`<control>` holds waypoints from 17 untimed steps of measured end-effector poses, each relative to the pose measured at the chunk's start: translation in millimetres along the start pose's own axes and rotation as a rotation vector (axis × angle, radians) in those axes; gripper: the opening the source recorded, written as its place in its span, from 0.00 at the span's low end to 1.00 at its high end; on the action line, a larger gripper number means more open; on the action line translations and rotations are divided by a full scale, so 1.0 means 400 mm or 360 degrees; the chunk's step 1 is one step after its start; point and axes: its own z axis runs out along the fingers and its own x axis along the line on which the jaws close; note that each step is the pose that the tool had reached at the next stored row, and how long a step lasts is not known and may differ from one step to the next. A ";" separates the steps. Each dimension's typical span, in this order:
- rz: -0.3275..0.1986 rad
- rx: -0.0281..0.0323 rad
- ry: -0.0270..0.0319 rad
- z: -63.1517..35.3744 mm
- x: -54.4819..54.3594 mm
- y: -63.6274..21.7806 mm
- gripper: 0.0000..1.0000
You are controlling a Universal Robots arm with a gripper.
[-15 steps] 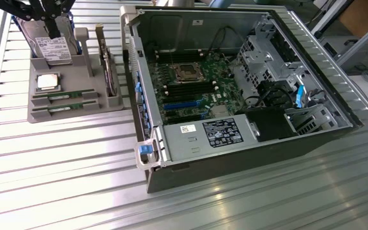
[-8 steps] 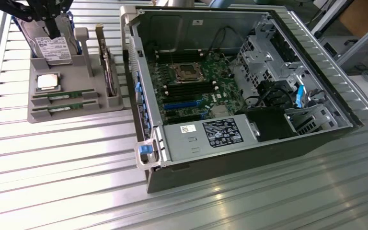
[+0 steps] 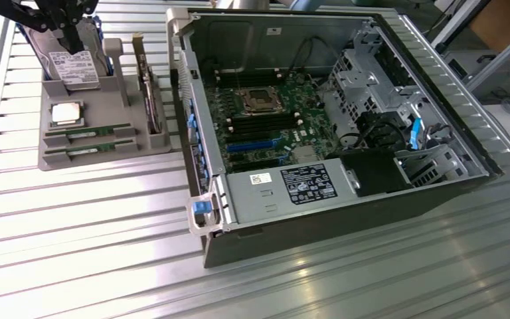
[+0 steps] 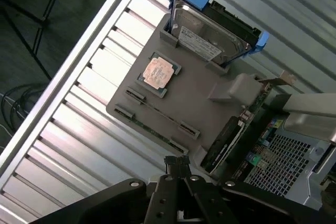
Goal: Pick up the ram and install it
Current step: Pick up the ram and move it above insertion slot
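Green ram (image 3: 89, 132) along edge of grey tray (image 3: 113, 106)

A black robot gripper (image 3: 75, 41) reaches in at the upper corner on the exterior view's left. It points downward, and its linkage bars (image 3: 47, 16) spread out above it. From the wrist camera, its two fingers (image 4: 167, 187) run forward side by side from the dark gripper body, drawn fully together with their tips meeting.
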 end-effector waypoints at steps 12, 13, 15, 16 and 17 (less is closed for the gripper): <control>-0.0292 -0.00070 0.00128 0.000 0.000 0.000 0.10; -0.0313 -0.00076 0.00138 0.000 0.000 0.000 0.10; -0.0342 -0.00083 0.00150 0.000 0.000 0.000 0.10; -0.0356 -0.00087 0.00156 0.000 0.000 0.000 0.10; -0.0380 -0.00092 0.00167 0.000 0.000 0.000 0.10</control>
